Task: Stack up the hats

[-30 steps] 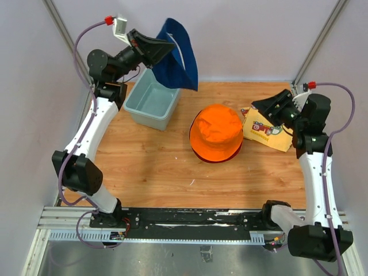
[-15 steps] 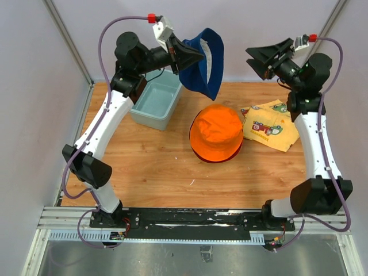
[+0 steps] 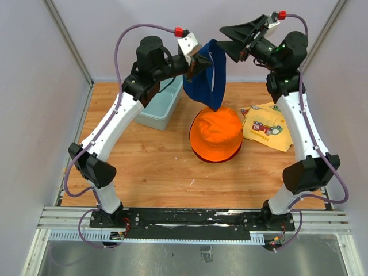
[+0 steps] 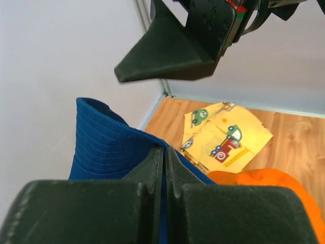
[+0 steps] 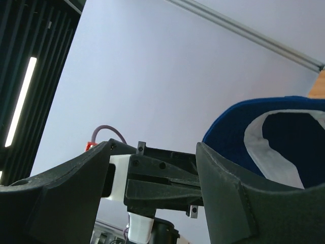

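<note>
From above we see the left gripper (image 3: 198, 59) pinching the navy hat (image 3: 211, 80) aloft, dangling over the orange hat (image 3: 216, 133) on the table (image 3: 149, 167). Its wrist view shows it clamped tight on the blue fabric. In the right wrist view, the right gripper (image 5: 152, 146) is spread wide and empty, the navy hat just beside it.

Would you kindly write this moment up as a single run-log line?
left gripper: shut on navy hat, aloft near orange hat | right gripper: open, empty, beside navy hat | navy hat not yet stacked
</note>
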Controlling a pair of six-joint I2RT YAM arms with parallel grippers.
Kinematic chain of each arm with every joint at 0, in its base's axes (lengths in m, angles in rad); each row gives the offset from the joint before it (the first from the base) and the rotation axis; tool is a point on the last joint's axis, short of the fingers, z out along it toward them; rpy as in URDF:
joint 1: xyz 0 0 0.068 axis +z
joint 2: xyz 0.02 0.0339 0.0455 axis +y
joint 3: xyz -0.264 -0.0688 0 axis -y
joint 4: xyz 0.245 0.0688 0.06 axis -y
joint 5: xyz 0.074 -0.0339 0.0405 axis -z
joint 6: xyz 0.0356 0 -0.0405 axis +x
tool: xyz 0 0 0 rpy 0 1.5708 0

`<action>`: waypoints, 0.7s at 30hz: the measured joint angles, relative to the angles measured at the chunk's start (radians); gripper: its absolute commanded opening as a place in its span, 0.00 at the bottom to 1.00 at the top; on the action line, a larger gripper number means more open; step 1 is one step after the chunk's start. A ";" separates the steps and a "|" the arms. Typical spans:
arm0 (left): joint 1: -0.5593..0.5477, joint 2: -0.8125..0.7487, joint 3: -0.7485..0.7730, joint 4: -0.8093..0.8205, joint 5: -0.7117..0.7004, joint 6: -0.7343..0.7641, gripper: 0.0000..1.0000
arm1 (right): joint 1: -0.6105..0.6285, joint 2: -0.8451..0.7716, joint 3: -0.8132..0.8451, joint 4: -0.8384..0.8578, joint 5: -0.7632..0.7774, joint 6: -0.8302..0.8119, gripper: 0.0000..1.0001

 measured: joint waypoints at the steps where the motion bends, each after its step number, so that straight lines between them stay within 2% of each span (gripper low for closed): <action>1: -0.006 0.000 0.000 -0.005 -0.016 0.018 0.00 | 0.011 0.005 0.000 -0.008 -0.003 0.004 0.70; 9: -0.036 0.000 0.010 -0.047 -0.130 0.144 0.00 | 0.027 0.026 0.018 -0.143 -0.011 -0.008 0.70; 19: -0.096 0.000 0.035 -0.076 -0.194 0.233 0.00 | 0.069 0.140 0.309 -0.438 -0.004 -0.180 0.72; 21: -0.109 0.000 0.035 -0.084 -0.209 0.251 0.00 | 0.082 0.163 0.355 -0.485 -0.002 -0.207 0.70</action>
